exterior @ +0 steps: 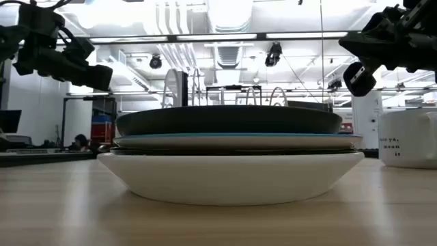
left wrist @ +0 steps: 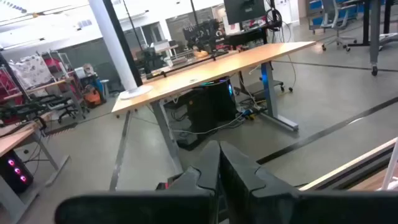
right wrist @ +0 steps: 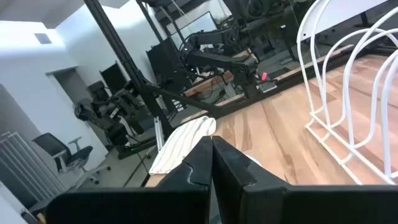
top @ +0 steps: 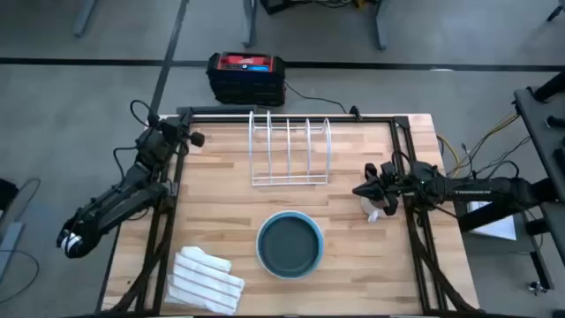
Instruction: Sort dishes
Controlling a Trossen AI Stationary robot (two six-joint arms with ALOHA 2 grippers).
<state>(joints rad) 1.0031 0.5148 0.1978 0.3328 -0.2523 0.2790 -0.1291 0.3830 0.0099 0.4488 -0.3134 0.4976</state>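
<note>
The stack of dishes (top: 290, 245) sits at the near-middle of the bench (top: 221, 212), dark blue-grey dish on top with a light blue one and a white one visible beneath it in the low view (exterior: 232, 147); a red dish is not clearly seen from either camera. Just to its left at the near edge lies a folded striped cloth (top: 207, 279). Being round, the stack has no long axis, so the choice of approach rests on which arm is closer. The right end effector (top: 360, 191) hangs above the right part of the bench, beside a small pale mug (top: 378, 208), with the stack lying toward the near side and to the left of it, not far off. Its wrist camera shows the two fingers (right wrist: 205, 163) pressed together, grasping nothing. The left end effector (top: 196, 139) is raised at the far left corner, well apart from the stack, likewise clenched and empty in its own wrist view (left wrist: 219, 171). Farther back, the white wire rack (top: 290, 148) stands empty at the middle of the far side. By my judgement the right arm is the nearer one for taking the top dish.
</note>
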